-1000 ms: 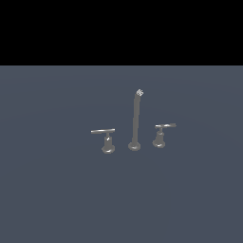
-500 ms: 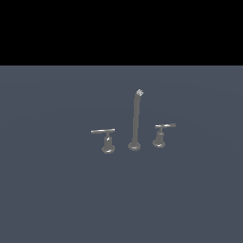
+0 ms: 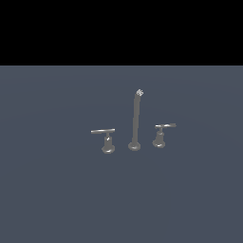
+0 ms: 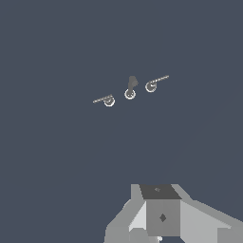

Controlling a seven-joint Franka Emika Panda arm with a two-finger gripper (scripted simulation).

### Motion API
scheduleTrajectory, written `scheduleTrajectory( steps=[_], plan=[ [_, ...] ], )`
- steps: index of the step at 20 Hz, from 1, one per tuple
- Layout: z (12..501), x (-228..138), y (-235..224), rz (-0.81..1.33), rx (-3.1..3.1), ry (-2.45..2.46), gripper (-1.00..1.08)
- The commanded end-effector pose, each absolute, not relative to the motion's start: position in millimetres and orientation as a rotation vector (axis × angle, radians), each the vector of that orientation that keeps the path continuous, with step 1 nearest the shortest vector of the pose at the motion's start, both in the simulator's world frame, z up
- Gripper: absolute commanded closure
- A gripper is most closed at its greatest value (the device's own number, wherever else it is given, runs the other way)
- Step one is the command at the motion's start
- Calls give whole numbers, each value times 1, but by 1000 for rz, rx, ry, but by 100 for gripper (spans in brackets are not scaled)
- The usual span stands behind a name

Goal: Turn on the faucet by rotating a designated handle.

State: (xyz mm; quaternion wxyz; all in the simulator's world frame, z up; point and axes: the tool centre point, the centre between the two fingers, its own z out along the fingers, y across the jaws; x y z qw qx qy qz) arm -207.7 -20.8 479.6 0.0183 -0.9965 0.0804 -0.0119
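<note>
Tool [image 4: 160, 219]: only its grey body shows, at the edge of the wrist view. The fingertips are cut off, so you cannot tell whether they are spread or pressed together. Nothing is held. It hangs well apart from the faucet [image 3: 135, 128] and is absent from the exterior view.

Faucet stands upright on the bare tabletop [image 3: 57, 190]: a tall spout [image 3: 135, 118] in the middle with a lever on each side.

Your target is the handle [image 3: 160, 136], on the exterior view's right of the spout. It has a thin flat bar on a stubby flared base, the bar pointing away from the spout. The longer-barred lever [image 3: 107, 140] sits on the other side; leave it alone.

Handling, as a judgement:
- Grey metal, so likely rigid, smooth and slippery under the pads.
- The base looks fixed, so only the bar should swing, about its upright stem.
- Not fragile, but thin, so it offers little surface.

Where to take hold: near the bar's free end, where leverage is best. Pinch across its flat faces, or simply push it sideways. Keep clear of the spout.
</note>
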Motion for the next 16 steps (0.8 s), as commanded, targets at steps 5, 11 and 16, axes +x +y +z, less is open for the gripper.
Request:
scheduleTrajectory(
  steps=[5, 11, 16],
  plan=[
    [456, -165, -33, -30, -3072, 461, 108],
    [422, -119, -49, -23, -3030, 702, 108],
    [388, -84, -64, -18, -2981, 900, 108]
  ],
)
